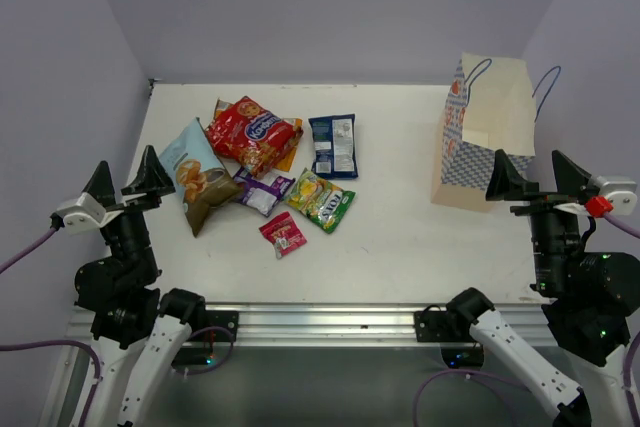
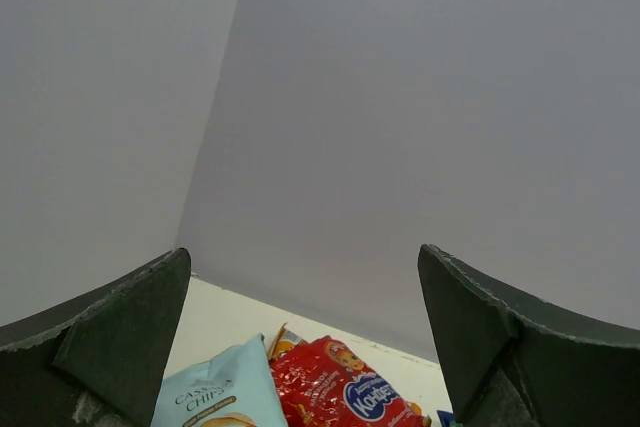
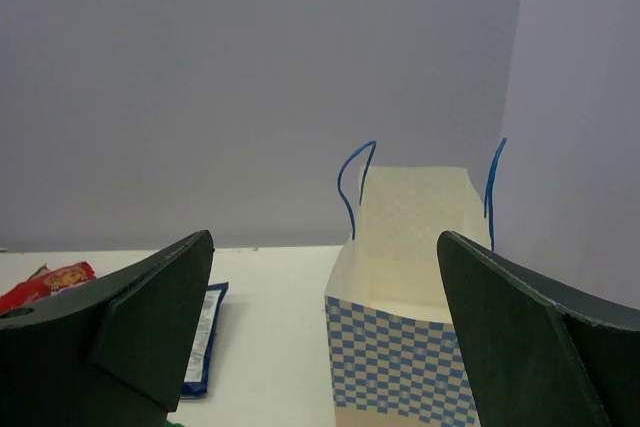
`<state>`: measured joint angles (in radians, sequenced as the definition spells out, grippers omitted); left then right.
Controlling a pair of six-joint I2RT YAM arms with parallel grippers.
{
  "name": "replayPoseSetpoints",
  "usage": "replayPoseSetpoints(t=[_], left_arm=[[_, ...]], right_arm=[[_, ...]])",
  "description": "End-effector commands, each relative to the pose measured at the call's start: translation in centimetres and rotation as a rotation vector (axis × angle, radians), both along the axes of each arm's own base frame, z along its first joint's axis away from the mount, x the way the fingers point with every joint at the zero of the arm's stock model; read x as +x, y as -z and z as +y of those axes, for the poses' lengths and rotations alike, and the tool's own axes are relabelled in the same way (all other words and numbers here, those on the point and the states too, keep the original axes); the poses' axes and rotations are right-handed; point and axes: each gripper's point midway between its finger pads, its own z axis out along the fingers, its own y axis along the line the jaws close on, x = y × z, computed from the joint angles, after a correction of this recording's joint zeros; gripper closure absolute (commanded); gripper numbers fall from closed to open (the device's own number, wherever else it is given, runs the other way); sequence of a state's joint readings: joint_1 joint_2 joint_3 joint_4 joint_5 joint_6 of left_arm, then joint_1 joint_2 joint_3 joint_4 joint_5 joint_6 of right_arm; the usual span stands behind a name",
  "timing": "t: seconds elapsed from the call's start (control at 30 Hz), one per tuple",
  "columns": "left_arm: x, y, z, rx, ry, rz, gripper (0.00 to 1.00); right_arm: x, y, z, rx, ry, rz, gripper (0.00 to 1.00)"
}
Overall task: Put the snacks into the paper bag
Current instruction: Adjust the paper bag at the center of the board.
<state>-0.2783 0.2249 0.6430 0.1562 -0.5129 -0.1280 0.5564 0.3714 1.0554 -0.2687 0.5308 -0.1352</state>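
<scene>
Right end effector (image 1: 530,162) agape and empty, paper bag (image 1: 495,112) close ahead.

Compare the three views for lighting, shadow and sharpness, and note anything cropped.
Top view: soft, even light, faint shadows under the snacks on the table, everything sharp. Left wrist view: mostly blank wall, the open left gripper dark at both lower corners, the red packet cropped by the bottom edge. Right wrist view: the paper bag crisp, the right gripper near-black, little detail.
</scene>
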Motion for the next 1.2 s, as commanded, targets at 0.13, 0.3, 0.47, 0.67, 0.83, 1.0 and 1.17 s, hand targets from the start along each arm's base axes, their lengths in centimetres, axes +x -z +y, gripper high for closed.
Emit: replayPoseSetpoints(t=[0.13,0.3,0.47,0.67,0.83,1.0,1.17], left_arm=[[-0.1,-0.7,0.2,-0.028,-0.009,-0.029,0.0],[0.2,-0.6,0.1,-0.022,-0.007,-0.011,0.0],[0.9,-0.3,-0.1,-0.017,-0.002,0.019,0.0],[1.3,-0.3,-0.6,-0.005,0.015,0.031,0.0],[2.1,0.1,-1.1,0.011,0.032,0.055,0.0],[2.7,0.3,-2.0,0.035,0.068,0.076,0.0],[3.3,0.4,-2.7,0.046,0.098,0.09,0.0]], right_arm=[[-0.3,-0.8,-0.2,0.028,-0.002,-0.029,0.02],[0.9,-0.1,0.3,0.036,0.009,0.021,0.01],[2.6,0.8,1.6,0.034,-0.005,0.088,0.01],[4.4,2.0,3.4,0.007,-0.039,0.174,0.01],[6.2,2.6,3.0,0.073,0.054,0.238,0.01],[8.5,4.1,2.6,0.014,0.187,0.378,0.01],[10.6,5.2,2.0,-0.035,0.327,0.452,0.01]])
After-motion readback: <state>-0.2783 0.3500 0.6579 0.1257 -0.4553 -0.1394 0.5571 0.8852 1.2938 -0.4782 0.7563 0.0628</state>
